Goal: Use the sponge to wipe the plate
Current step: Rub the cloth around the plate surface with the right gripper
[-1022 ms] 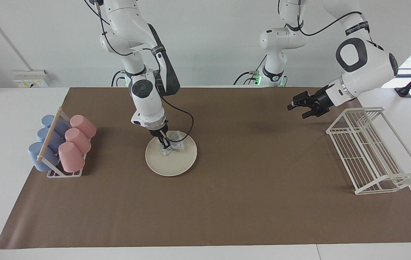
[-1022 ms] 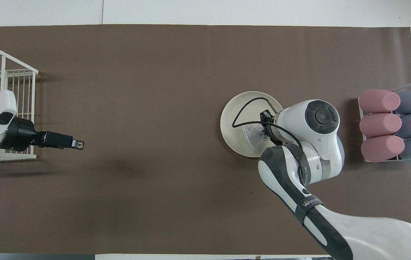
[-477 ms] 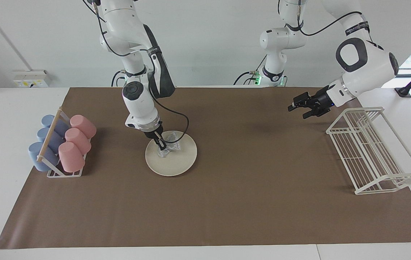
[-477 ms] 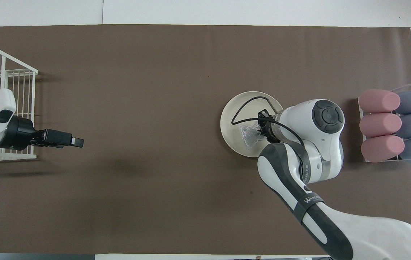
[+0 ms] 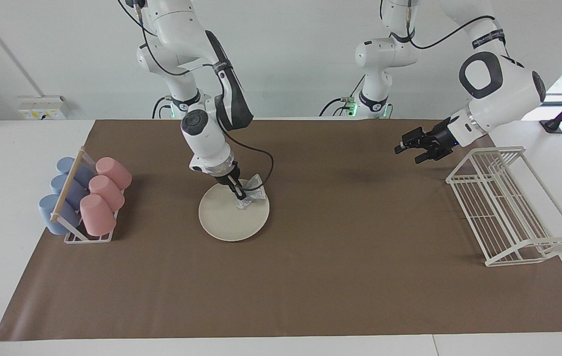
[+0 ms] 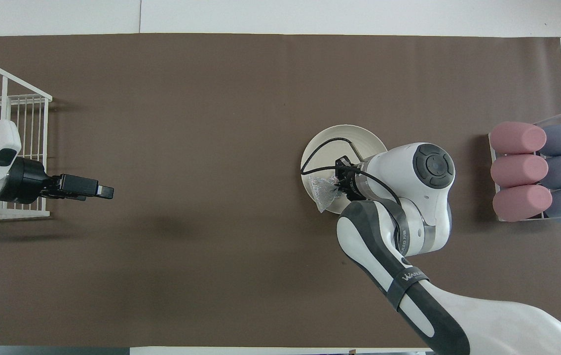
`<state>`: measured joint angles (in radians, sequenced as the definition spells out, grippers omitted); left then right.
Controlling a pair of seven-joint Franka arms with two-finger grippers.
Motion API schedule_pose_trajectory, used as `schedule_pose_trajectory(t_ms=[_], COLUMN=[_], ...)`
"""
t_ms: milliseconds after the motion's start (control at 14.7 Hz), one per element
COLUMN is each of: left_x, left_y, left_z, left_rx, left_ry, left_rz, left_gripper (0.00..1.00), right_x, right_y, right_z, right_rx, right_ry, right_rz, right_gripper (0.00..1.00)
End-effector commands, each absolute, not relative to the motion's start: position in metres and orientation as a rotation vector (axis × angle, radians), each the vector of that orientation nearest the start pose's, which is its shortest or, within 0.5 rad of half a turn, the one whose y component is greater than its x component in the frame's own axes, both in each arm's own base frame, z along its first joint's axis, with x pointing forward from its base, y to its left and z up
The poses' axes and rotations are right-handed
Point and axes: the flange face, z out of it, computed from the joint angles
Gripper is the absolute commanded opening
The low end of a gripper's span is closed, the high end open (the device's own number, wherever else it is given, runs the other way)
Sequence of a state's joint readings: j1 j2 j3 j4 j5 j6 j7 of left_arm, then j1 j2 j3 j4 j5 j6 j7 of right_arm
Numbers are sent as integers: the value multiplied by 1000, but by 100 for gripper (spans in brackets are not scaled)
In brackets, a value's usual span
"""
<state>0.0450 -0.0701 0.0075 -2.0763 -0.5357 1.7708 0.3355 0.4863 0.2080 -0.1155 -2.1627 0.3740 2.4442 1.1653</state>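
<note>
Facing view: the right gripper (image 5: 239,192) is clamped on the sponge (image 5: 252,195), pressing it on the plate (image 5: 226,220) (cup rack (image 5: 85,198) nearby). The left gripper (image 5: 406,146) waits beside the wire rack (image 5: 508,207), jaws open.

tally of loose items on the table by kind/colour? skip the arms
Pink cups: 3
Blue cups: 3
Cup rack: 1
Plate: 1
Sponge: 1
White wire rack: 1
Total: 10

One plate (image 5: 234,213), one sponge (image 5: 251,194), three pink cups (image 5: 104,194), three blue cups (image 5: 63,190), two racks (image 5: 508,207)
</note>
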Motion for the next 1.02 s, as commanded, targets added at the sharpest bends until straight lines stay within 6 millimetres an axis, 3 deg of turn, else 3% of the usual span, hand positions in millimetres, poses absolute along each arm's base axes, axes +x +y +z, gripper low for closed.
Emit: schedule_pose_trajectory(t_ms=[0,204,613,954], left_x=[510,510,510,510], left_y=[-19,-19,-26,-26], left_z=[457,457,457,458], left_rx=[2616,2616,2620,2620], left_ry=[-121,-121,-108,-107], left_rz=[-160,-160,-167,-165], left_gripper=[100,100,100,100], right_x=[540,553,549,523], right_y=[170,154,165,239], right_z=[297,289,286,286], right_rx=[-2549,-2557,-2519,-2410], right_ry=[1397,1341,1416,1590], right_rz=[117,2,23,80], right_gripper=[0,0,0,0])
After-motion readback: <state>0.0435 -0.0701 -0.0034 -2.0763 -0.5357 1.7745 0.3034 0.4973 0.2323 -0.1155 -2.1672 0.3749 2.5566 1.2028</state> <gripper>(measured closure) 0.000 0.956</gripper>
